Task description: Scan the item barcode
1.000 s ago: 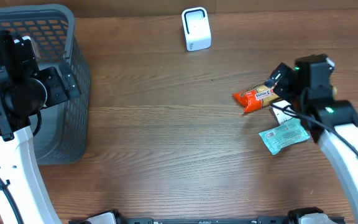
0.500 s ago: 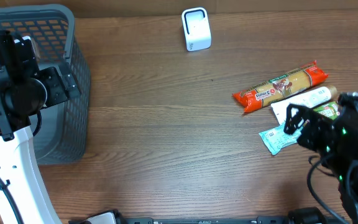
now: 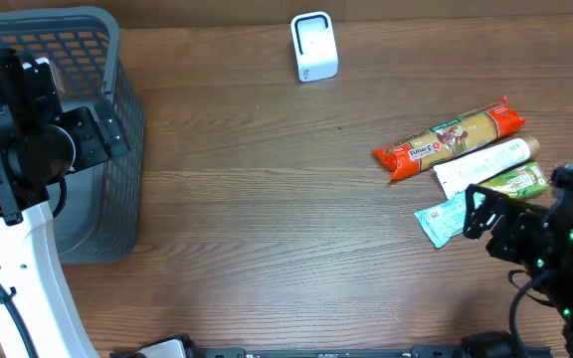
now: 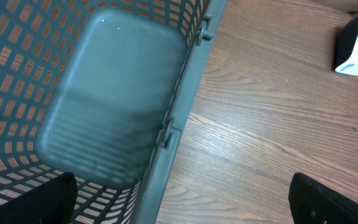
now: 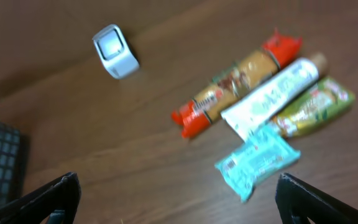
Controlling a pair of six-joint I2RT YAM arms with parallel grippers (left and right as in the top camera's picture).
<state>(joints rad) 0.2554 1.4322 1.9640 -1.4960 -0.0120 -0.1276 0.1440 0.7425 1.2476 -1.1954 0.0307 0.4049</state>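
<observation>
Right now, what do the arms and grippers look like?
The left arm is white with black joint housings and a black cable; the right arm shows black housings, green lights, black cable. The left gripper and right gripper have black fingers.

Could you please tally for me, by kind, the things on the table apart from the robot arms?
Packets: 3, namely orange-red packet, green packet, teal packet
Tubes: 1, the white tube
Scanners: 1, the white scanner
Baskets: 1, the grey basket
Total: 6
</observation>
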